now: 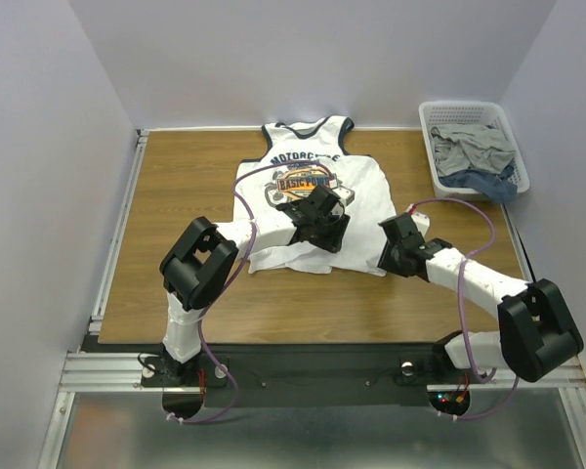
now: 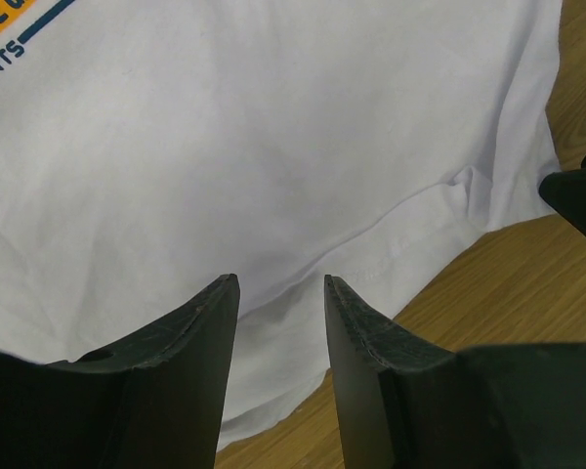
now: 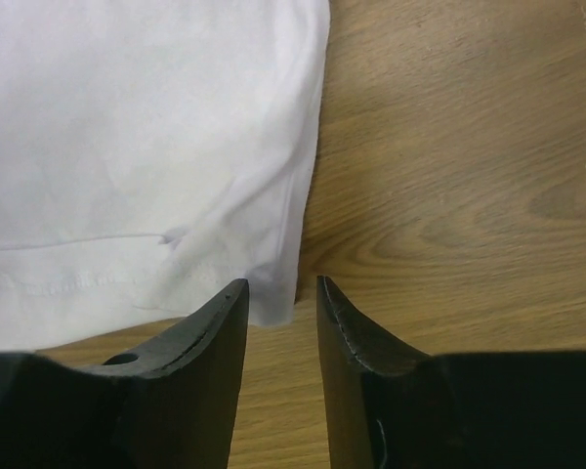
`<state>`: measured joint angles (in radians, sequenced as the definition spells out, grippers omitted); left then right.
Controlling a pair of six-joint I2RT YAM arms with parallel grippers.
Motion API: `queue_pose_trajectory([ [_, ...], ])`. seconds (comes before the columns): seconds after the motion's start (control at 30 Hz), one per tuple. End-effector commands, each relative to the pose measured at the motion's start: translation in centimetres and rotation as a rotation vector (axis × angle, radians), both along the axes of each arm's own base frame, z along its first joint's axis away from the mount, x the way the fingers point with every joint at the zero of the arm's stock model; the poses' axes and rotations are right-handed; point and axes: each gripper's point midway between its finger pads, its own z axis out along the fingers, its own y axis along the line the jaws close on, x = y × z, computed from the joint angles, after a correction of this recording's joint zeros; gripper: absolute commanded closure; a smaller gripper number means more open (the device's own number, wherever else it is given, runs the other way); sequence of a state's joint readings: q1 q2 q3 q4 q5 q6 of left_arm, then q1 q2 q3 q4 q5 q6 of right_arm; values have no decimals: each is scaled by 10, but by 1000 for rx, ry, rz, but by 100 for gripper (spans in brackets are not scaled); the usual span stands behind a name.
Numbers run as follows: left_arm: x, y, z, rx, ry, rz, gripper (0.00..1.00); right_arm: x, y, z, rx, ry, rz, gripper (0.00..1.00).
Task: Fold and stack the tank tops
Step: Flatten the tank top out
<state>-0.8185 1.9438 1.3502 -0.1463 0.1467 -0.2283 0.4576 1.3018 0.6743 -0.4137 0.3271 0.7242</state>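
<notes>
- Tank top (image 1: 366, 191) lay flat on the table (image 1: 176, 195), long axis near-to-far, neck pointing away.
- Left gripper (image 2: 280, 283) stretched over its hem, jaws parted, empty.
- Right gripper (image 3: 281, 283) at hem's right corner, likewise unclenched.

The left tool (image 1: 320, 233) hides the lower edge of the print on the tank top (image 1: 363, 186).

The wooden bench (image 1: 176, 186) carries a white tank top (image 1: 366, 191) spread flat mid-surface, and a white basket (image 1: 427, 132) at its far right corner.
</notes>
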Motion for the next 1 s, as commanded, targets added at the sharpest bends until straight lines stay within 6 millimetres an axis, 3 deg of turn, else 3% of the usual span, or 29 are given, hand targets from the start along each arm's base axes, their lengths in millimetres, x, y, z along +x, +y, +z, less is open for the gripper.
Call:
queue_pose_trajectory([
  [0.0, -2, -3, 0, -15, -7, -5, 49, 16, 9, 10, 51, -58, -16, 61],
  [0.33, -3, -2, 2, -23, -5, 1, 49, 13, 10, -6, 69, -46, -34, 64],
  [0.73, -1, -1, 9, -34, -15, 20, 52, 10, 7, -11, 70, -49, -51, 87],
  [0.83, 2, 2, 15, -35, -26, 43, 58, 12, 6, -4, 72, -75, -50, 94],
  [0.97, 10, 12, 23, -37, -38, 94, 80, 13, 1, 5, 52, -98, -55, 100],
])
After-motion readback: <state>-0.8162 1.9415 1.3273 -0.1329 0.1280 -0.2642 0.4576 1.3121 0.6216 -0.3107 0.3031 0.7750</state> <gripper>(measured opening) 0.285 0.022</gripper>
